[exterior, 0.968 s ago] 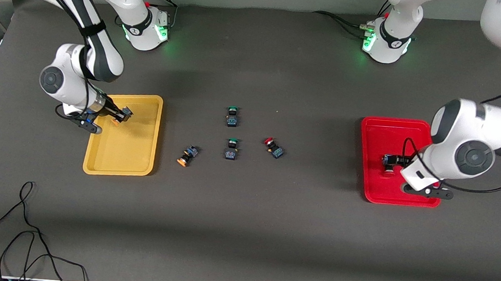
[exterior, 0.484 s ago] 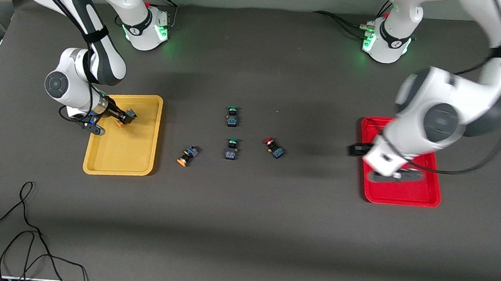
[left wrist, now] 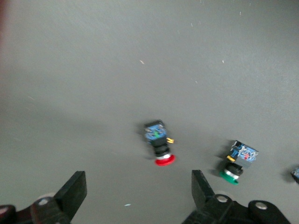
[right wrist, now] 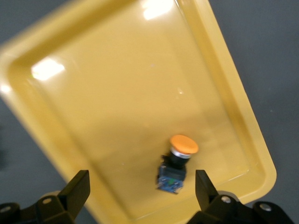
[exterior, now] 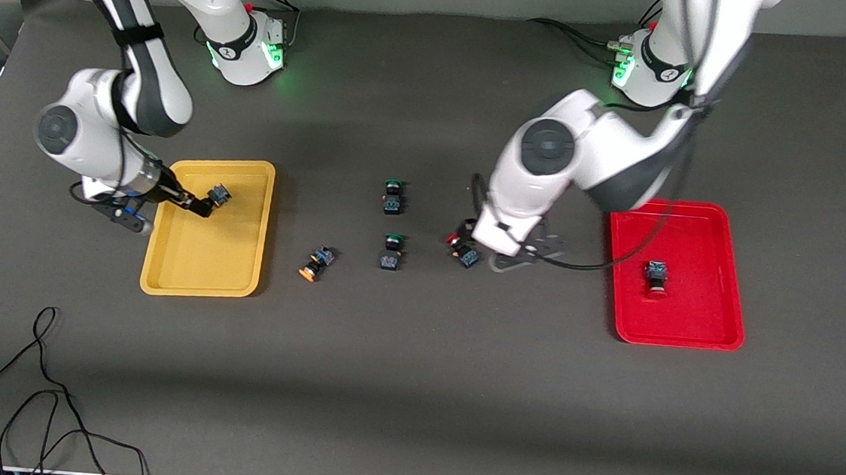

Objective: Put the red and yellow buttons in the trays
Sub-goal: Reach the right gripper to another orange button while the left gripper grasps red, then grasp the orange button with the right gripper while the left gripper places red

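Table: dark grey flat mat (exterior: pixel 411 387), black cables (exterior: pixel 40 396) on the corner nearest the camera at the right arm's end.
Writing: too small to read.
Left gripper (left wrist: pixel 138 193): wide open over the red-capped blue-and-black button (left wrist: pixel 159 143) on the mat.
Right gripper (right wrist: pixel 142 189): wide open over the orange-capped button (right wrist: pixel 176 162) in the shallow yellow plastic tray (exterior: pixel 163 277).
Shallow red plastic tray (exterior: pixel 687 330): holds another red-capped button (exterior: pixel 656 275).
Second orange-capped button (exterior: pixel 316 262): on the mat, beside the yellow tray.

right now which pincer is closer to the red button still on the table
Left. The left pincer hangs open right over the loose red button; the right pincer, also open, is at the yellow tray, toward the right arm's end.
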Controlling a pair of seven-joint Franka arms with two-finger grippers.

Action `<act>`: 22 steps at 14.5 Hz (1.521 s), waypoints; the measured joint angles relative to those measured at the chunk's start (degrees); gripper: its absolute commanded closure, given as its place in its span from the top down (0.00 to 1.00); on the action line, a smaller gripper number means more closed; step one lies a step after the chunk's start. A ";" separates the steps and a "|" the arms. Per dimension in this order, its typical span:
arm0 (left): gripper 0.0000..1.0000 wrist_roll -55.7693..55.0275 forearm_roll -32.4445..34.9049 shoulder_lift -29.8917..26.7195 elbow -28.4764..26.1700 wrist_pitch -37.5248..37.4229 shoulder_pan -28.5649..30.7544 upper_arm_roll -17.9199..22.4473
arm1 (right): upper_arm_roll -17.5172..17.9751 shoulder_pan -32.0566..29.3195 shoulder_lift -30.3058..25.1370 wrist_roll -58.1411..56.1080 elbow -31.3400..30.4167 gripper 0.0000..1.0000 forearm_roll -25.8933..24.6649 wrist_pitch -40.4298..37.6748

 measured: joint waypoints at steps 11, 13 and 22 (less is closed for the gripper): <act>0.46 -14.95 12.52 16.64 1.39 10.26 -5.13 3.14 | 18.58 0.29 7.67 24.79 28.25 1.00 -4.18 -15.64; 0.42 -15.15 12.52 16.65 1.52 10.32 -5.68 3.65 | 22.60 0.42 10.91 32.52 28.45 1.00 -8.95 -15.08; 0.33 -4.26 7.85 12.56 13.21 -4.11 0.76 0.52 | 24.16 0.33 24.34 38.94 18.36 1.00 -10.16 9.33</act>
